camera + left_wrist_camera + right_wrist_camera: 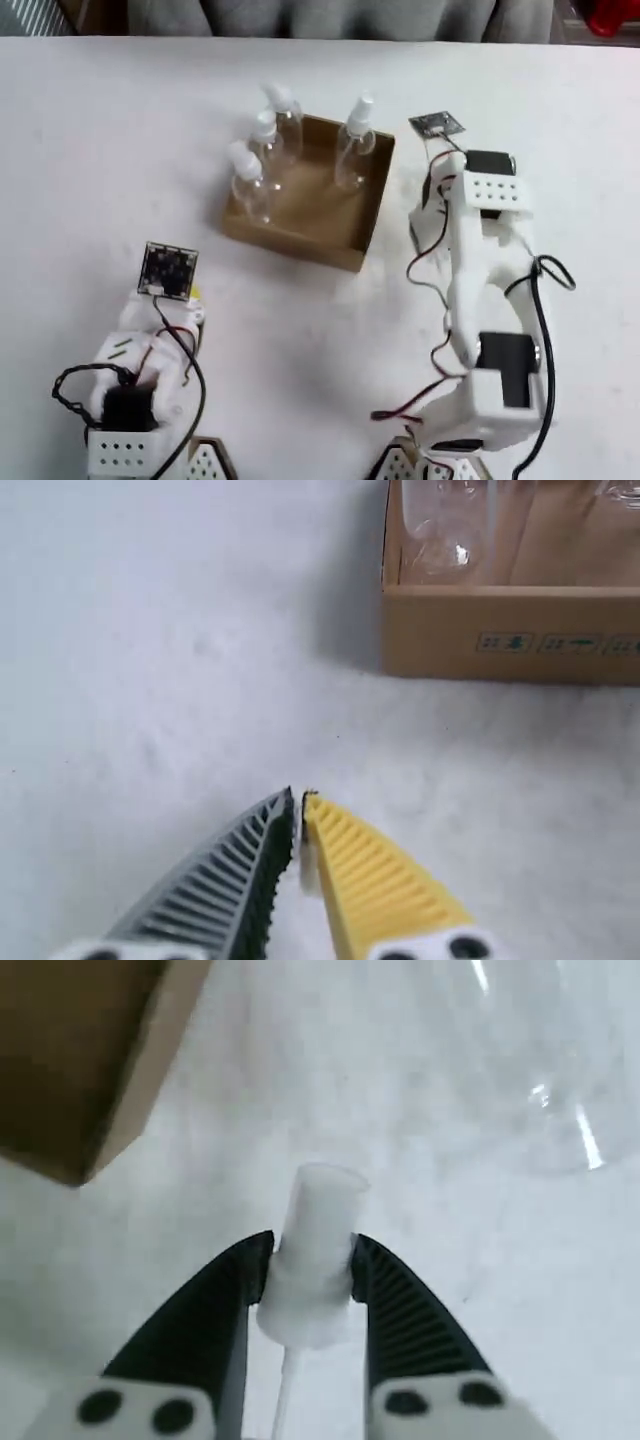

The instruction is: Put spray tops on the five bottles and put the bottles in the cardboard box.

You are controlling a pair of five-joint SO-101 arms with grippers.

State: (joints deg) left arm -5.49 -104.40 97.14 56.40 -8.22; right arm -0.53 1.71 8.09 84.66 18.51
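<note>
My right gripper is shut on a white spray top, whose thin tube hangs down between the fingers. Just beyond it a clear bottle rests on the table beside a corner of the cardboard box. In the high view the cardboard box holds several upright clear bottles with white spray tops on. My left gripper is shut with nothing in it, low over the table short of the box. Its yellow finger peeks out by the left wrist camera.
The right arm stretches along the box's right side and covers the table beneath it. The left arm sits folded at the front left. Bare white table surrounds the box.
</note>
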